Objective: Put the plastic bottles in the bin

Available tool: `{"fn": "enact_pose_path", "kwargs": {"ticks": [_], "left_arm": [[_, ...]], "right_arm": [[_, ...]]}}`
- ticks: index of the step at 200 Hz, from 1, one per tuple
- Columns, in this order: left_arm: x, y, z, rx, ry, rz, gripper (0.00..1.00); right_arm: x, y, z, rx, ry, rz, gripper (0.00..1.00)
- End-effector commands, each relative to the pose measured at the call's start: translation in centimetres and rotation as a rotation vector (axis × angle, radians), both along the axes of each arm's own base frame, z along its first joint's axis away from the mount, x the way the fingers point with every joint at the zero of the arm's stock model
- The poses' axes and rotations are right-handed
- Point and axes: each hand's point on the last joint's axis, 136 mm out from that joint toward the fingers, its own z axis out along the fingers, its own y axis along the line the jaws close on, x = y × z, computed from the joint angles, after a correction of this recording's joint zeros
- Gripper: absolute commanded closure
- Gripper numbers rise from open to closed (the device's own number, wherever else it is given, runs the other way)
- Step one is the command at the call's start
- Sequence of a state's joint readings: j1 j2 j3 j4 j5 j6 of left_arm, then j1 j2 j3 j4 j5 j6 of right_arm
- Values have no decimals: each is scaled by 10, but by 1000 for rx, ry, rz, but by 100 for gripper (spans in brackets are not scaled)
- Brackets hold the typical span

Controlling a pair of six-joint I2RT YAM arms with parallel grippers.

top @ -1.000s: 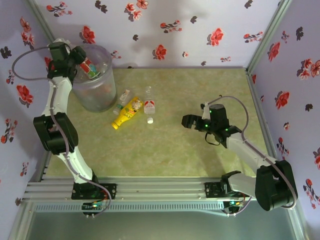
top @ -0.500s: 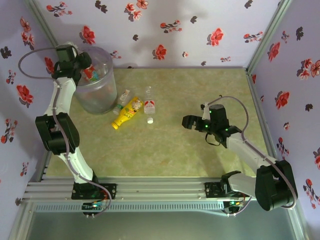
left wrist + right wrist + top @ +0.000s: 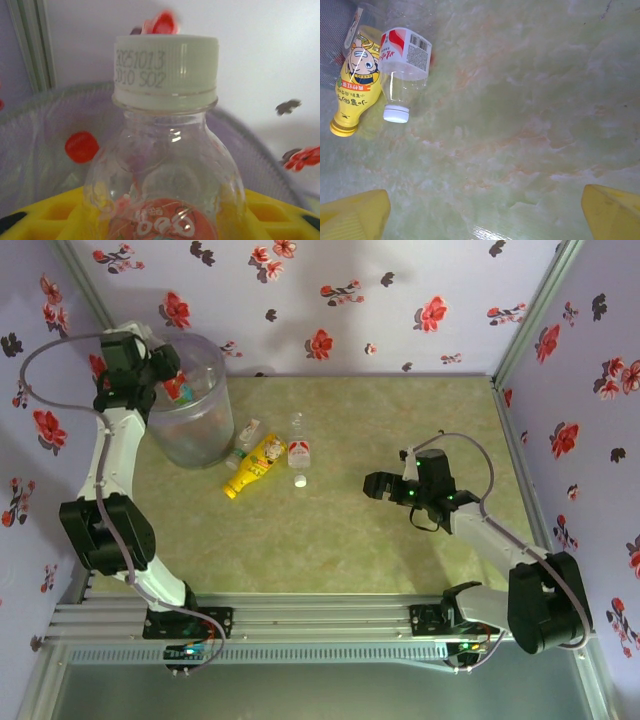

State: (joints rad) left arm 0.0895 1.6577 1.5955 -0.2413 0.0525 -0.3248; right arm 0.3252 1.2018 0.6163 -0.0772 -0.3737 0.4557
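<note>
The green marbled table (image 3: pixel 400 550) is enclosed by pale walls (image 3: pixel 400 300) printed with red flowers. At its far left corner stands the bin (image 3: pixel 195 435), round and translucent grey, with its wide rim curving across the left wrist view behind the bottle. The left hand (image 3: pixel 165 380) is raised over the bin's near-left rim and grips 1 bottle. This held bottle (image 3: pixel 165 165) is clear, with a white ribbed cap printed with a date code and a red label low on its body, and it sits between the yellow fingers (image 3: pixel 55 217). Through the bin wall beside it shows a blurred red cap (image 3: pixel 81 146). The right hand (image 3: pixel 375 485) hovers over bare table right of centre, well apart from every bottle. Its 2 yellow fingers (image 3: pixel 352 215) are spread wide with nothing between them. 3 bottles lie on the table just right of the bin. The yellow bottle (image 3: pixel 255 465) has a cartoon face on its label and lies on its side with its cap toward the near edge. Just beside it on the right lies a clear bottle (image 3: pixel 299 455) with a red-and-white label and a white cap. A third bottle (image 3: pixel 245 437), also clear, lies close against the bin's base, and I cannot tell whether they touch.
</note>
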Motion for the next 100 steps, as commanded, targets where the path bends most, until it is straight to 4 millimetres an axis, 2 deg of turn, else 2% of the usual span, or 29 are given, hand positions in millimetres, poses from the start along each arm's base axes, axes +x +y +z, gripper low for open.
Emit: {"fn": "enact_pose_path", "kwargs": {"ticks": [1, 100], "left_arm": [[1, -1, -23, 33, 42, -11, 83], [-7, -4, -92, 40, 156, -28, 83]], "right_arm": [[9, 2, 13, 7, -41, 7, 1], [12, 3, 10, 6, -35, 5, 1]]}}
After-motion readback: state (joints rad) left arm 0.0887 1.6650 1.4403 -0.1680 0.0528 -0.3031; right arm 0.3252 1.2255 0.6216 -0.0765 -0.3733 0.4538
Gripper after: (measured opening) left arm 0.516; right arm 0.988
